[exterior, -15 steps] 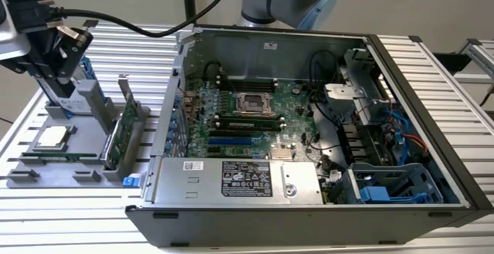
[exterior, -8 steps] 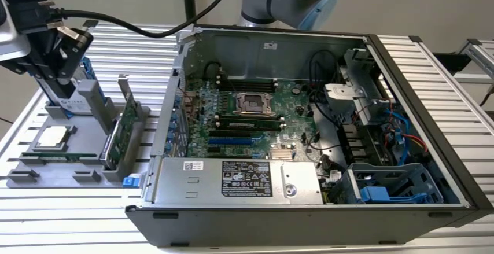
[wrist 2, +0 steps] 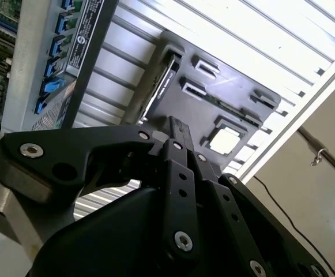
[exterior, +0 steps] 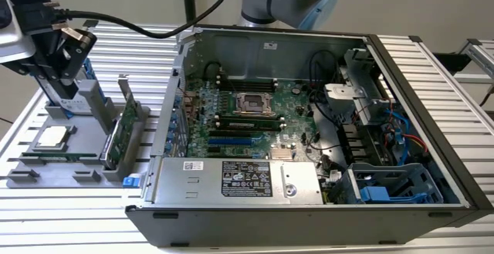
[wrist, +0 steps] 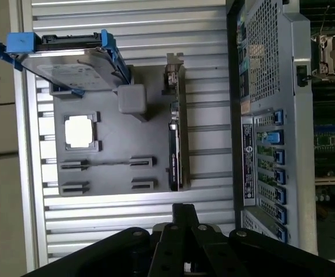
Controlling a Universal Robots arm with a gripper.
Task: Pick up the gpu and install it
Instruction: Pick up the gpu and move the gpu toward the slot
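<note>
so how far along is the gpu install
Nothing done yet: the gpu stands upright in its slot in the grey holder, outside the open case. In hand: nothing; the claw hangs shut above the holder, apart from the card. Left: the pickup and the install.

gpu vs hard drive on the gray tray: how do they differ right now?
Look: the gpu is a thin green board with a silver end bracket, while the hard drive is a thicker silver block with blue rails.
Place: the gpu sits along the tray side nearest the computer case. The hard drive sits at a corner away from it.
Shared: both stand on edge in the gray tray, outside the case.
</note>
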